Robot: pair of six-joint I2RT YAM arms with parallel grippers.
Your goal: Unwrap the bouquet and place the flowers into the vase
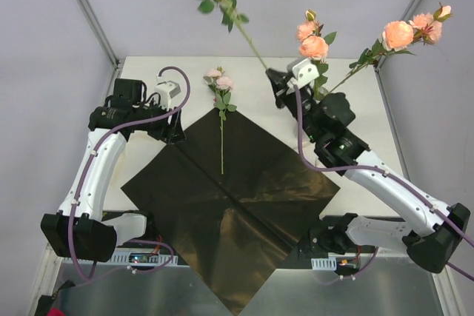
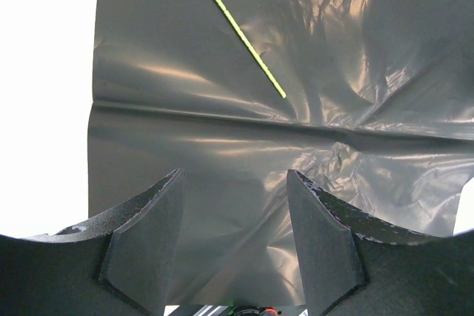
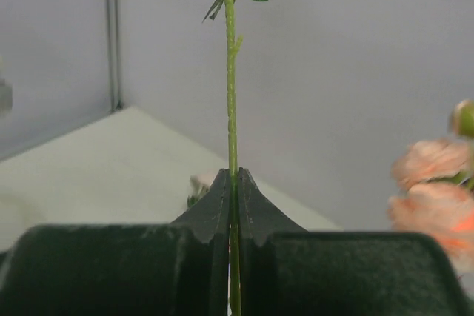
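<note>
Right wrist view: with right gripper (image 3: 232,183) pinched shut on one rose stem (image 3: 230,72), keep it vertical and lower quickly beside the standing blooms (image 1: 313,46), toward a vase hidden behind that arm, leaving left gripper (image 2: 233,212) half-spread, empty, over the black paper (image 2: 296,146).

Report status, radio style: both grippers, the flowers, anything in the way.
Right gripper shut on rose stem. Left gripper open above black paper. Loose rose lies on it. Vase not visible.
</note>
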